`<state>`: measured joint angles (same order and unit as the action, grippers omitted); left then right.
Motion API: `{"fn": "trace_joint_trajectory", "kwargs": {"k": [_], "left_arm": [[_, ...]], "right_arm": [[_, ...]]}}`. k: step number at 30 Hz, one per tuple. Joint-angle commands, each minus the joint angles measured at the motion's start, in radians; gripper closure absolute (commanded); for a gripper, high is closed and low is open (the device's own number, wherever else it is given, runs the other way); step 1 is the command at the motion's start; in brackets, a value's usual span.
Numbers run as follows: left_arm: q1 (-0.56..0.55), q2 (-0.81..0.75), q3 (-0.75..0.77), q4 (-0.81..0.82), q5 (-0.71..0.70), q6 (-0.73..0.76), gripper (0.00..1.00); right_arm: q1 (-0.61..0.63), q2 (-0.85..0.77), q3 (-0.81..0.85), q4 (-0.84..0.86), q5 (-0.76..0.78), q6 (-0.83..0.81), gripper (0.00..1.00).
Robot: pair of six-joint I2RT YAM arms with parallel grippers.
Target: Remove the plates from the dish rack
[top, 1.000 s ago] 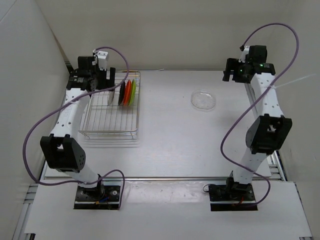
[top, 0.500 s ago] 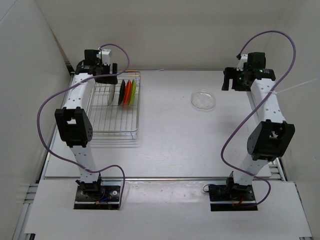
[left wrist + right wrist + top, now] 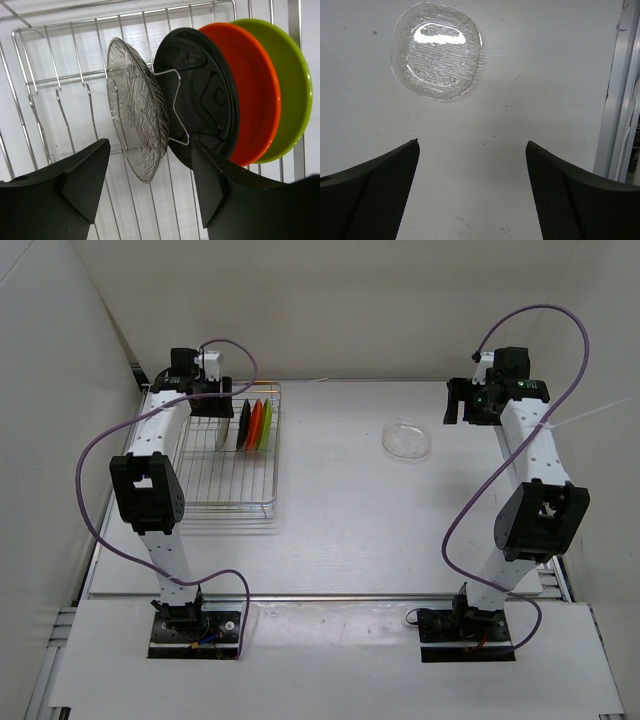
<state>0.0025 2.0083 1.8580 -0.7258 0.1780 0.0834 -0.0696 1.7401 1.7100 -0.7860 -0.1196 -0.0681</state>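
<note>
The silver wire dish rack stands at the far left of the table. Black, orange-red and lime green plates stand upright in it. The left wrist view shows a clear plate upright in the rack, left of the black, orange-red and green plates. My left gripper is open and empty, jaws either side of the clear plate's lower edge, not touching. Another clear plate lies flat on the table. My right gripper is open and empty above the table, near that plate.
White walls close in the table on the left, back and right. An aluminium rail runs along the table's right edge. Purple cables loop off both arms. The rack's wire prongs stand left of the clear plate.
My left arm has swung its elbow back and brought the gripper over the rack's far end, by the plates. My right gripper has shifted slightly near the clear plate on the table.
</note>
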Motion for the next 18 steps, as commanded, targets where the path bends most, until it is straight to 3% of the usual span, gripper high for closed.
{"fn": "trace_joint_trajectory", "kwargs": {"k": [1,4,5,8,13,18], "left_arm": [[-0.001,-0.023,-0.026,-0.004,0.014,-0.016,0.24],[-0.001,-0.023,-0.036,-0.004,0.014,-0.016,0.31],[-0.001,-0.023,-0.036,-0.015,0.005,-0.016,0.40],[-0.010,-0.013,-0.046,-0.015,0.005,-0.016,0.40],[-0.019,-0.013,-0.059,-0.006,-0.006,-0.025,0.53],[-0.019,-0.013,-0.049,-0.015,-0.006,-0.025,0.72]], "right_arm": [[0.001,-0.044,-0.009,0.022,0.006,-0.015,0.11],[0.001,-0.053,-0.009,0.022,0.006,-0.015,0.11],[0.001,-0.053,-0.009,0.031,0.006,-0.015,0.11],[0.001,-0.062,-0.020,0.031,0.006,-0.015,0.12],[0.001,-0.062,-0.020,0.031,-0.003,-0.006,0.12],[0.001,-0.062,-0.020,0.031,-0.003,-0.006,0.12]]}}
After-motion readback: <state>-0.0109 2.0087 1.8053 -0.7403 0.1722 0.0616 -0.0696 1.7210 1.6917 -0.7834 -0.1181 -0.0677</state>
